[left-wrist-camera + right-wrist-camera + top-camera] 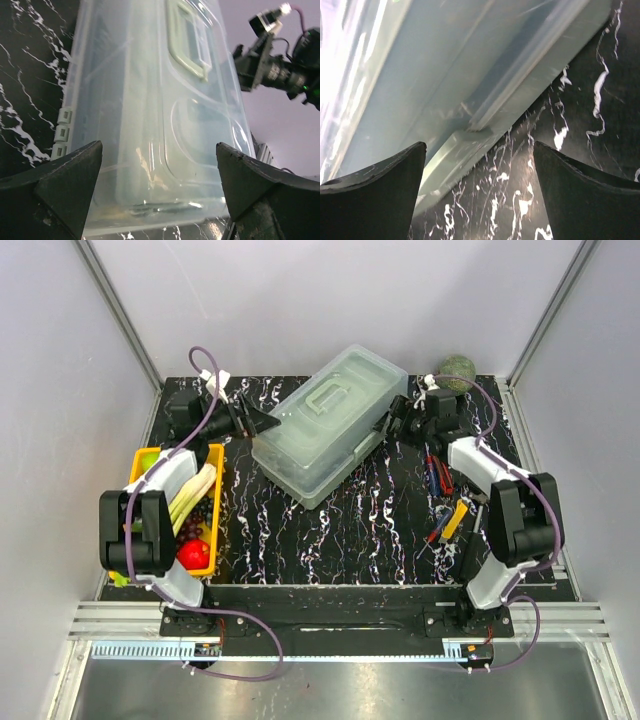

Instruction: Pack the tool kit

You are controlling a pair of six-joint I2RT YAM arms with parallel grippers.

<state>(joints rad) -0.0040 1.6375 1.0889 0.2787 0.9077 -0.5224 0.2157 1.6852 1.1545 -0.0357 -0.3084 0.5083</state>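
Between the wide-open, empty left gripper (266,423) and right gripper (396,417), the toolbox (330,425) lies diagonally, near-left to far-right.

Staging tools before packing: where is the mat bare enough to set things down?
Bare: the broad near-centre strip of table, bordered by the toolbox behind, yellow tray left, hand tools right. Crowded: both toolbox ends, where the open left tool and right tool flank it.
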